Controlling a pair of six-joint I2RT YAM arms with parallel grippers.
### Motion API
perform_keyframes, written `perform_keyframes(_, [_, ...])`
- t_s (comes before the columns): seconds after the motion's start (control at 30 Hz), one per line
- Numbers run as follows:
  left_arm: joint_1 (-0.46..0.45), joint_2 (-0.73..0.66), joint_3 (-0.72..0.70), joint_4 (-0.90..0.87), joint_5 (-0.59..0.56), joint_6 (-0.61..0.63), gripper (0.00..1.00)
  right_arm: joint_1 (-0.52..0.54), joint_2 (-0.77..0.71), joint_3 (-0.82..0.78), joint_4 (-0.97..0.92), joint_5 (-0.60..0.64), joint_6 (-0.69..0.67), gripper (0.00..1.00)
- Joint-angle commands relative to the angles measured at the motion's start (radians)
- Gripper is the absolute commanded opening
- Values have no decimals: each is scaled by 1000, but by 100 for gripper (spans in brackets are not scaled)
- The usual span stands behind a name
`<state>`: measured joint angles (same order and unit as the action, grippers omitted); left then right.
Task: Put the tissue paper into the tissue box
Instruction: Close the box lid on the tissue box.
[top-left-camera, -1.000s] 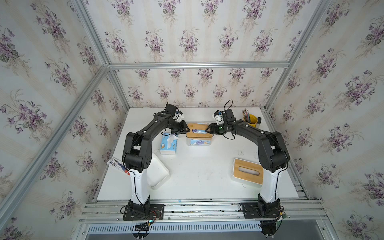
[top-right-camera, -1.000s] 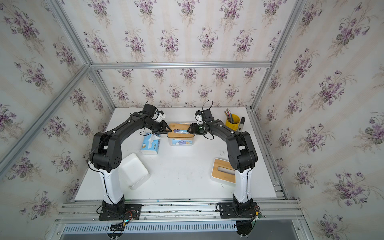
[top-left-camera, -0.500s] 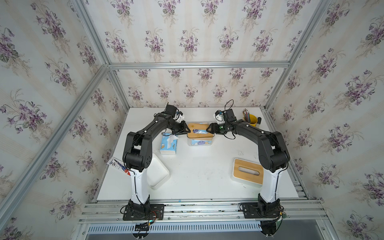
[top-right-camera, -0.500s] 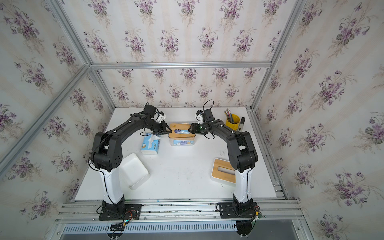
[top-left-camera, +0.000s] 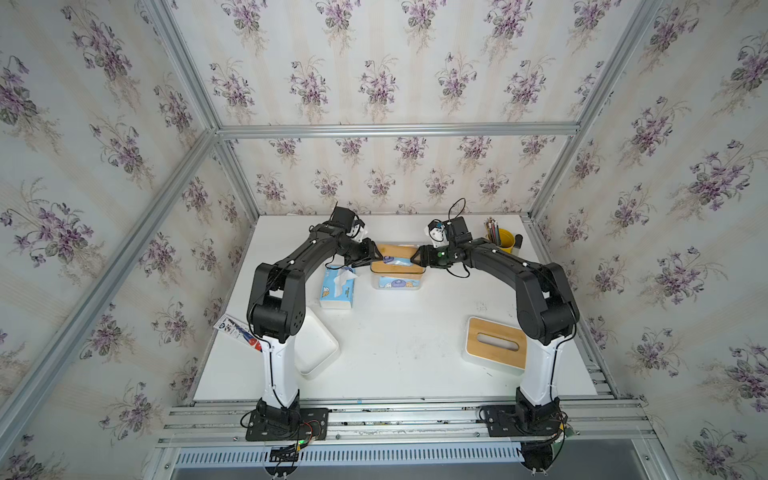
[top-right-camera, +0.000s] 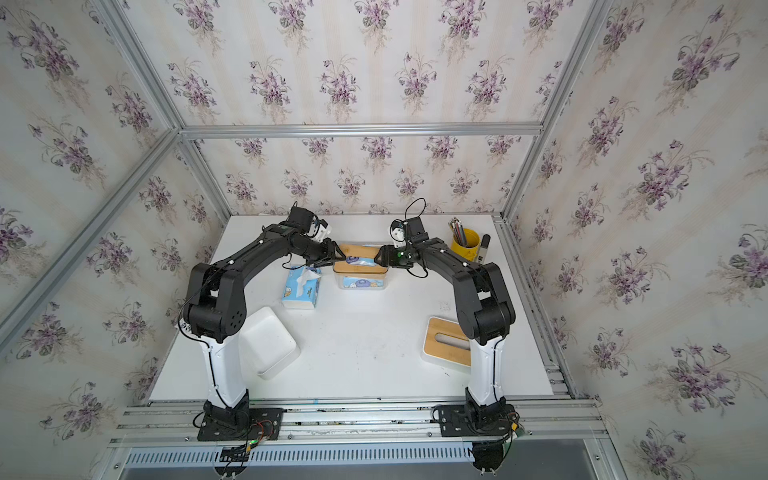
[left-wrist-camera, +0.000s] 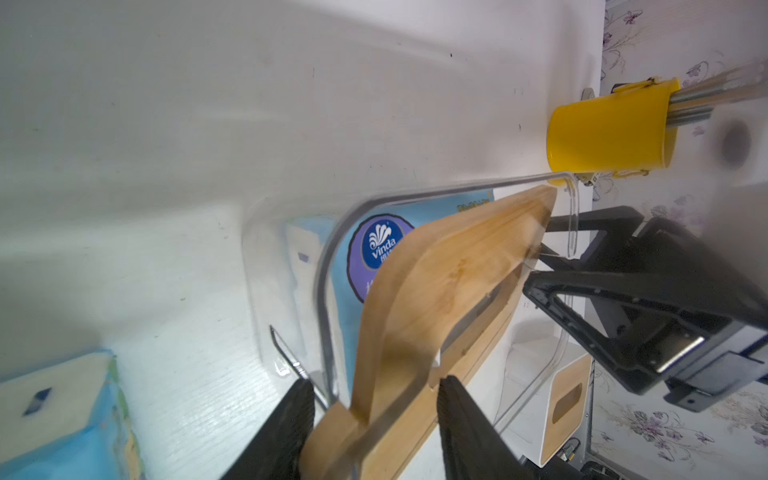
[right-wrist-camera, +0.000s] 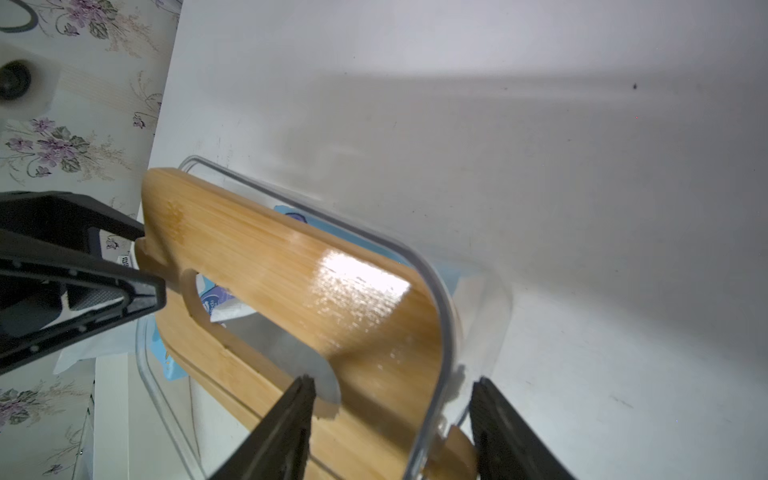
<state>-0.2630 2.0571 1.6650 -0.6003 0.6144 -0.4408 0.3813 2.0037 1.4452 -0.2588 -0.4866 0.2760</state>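
Note:
A clear tissue box (top-left-camera: 397, 283) (top-right-camera: 365, 284) stands at the back middle of the table. A blue tissue paper pack (left-wrist-camera: 376, 245) lies inside it. A bamboo lid (top-left-camera: 401, 268) (right-wrist-camera: 291, 266) with a slot sits askew on the box rim (right-wrist-camera: 436, 299). My left gripper (top-left-camera: 370, 257) (left-wrist-camera: 370, 395) is open at the lid's left end, and the wood between its fingers is blurred. My right gripper (top-left-camera: 417, 258) (right-wrist-camera: 392, 395) is at the right end. It is part open, one finger at the slot's end and the other at the lid's outer edge.
A second blue tissue pack (top-left-camera: 337, 286) lies left of the box. A yellow pencil cup (top-left-camera: 500, 239) stands at the back right. A white box with a slotted bamboo lid (top-left-camera: 494, 345) sits front right. An open white container (top-left-camera: 316, 345) sits front left.
The left gripper's jaws have spread apart at the lid's left end. Both arms and the right gripper have stayed almost where they were.

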Motion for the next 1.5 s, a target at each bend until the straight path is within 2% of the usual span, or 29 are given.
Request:
perform_keyframes(0.0, [-5, 12, 25, -15, -13, 50, 54, 6, 0, 7, 20, -64, -14, 63])
perform_keyframes(0.1, [-5, 13, 30, -18, -43, 68, 54, 5, 1, 9, 19, -64, -14, 63])
perform_keyframes(0.33, [-4, 35, 73, -64, -114, 119, 64, 2, 10, 8, 19, -64, -14, 63])
perform_keyframes(0.63, [9, 38, 105, -80, -115, 163, 69, -2, 16, 6, 19, -63, -15, 63])
perform_keyframes(0.93, [8, 70, 115, -51, -38, 170, 56, -2, 17, 7, 17, -63, -15, 62])
perform_keyframes(0.97, [8, 68, 110, -48, -38, 169, 51, -2, 17, 7, 18, -64, -15, 62])
perform_keyframes(1.17, [6, 44, 70, -12, -15, 153, 41, -2, 26, 14, 12, -67, -18, 62])
perform_keyframes(1.47, [-7, 16, 10, 9, -12, 127, 40, -4, 23, 14, 10, -61, -17, 62])
